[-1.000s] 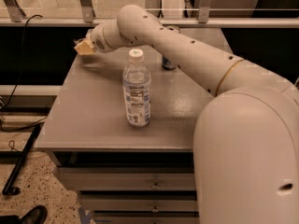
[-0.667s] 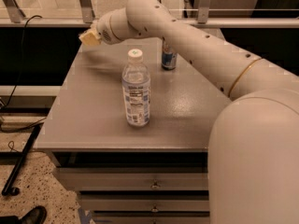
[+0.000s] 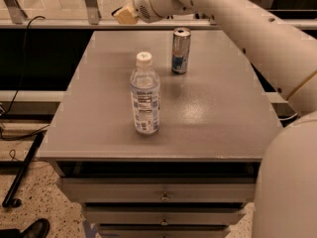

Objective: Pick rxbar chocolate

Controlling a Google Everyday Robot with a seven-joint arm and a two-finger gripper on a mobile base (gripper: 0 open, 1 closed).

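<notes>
My gripper is raised above the far left part of the grey table, with the white arm reaching in from the right. Its tan fingertips are closed on a small dark flat piece, the rxbar chocolate, of which only a thin edge shows. No black wrapper lies on the table top.
A clear water bottle with a white cap stands upright near the table's middle front. A silver-blue can stands upright behind it at the back. Drawers sit under the table. A rail and window run behind it.
The gripper has risen from the table's far left corner and moved up and right with the dark bar in its fingertips. The arm has moved so that the can now shows in full.
</notes>
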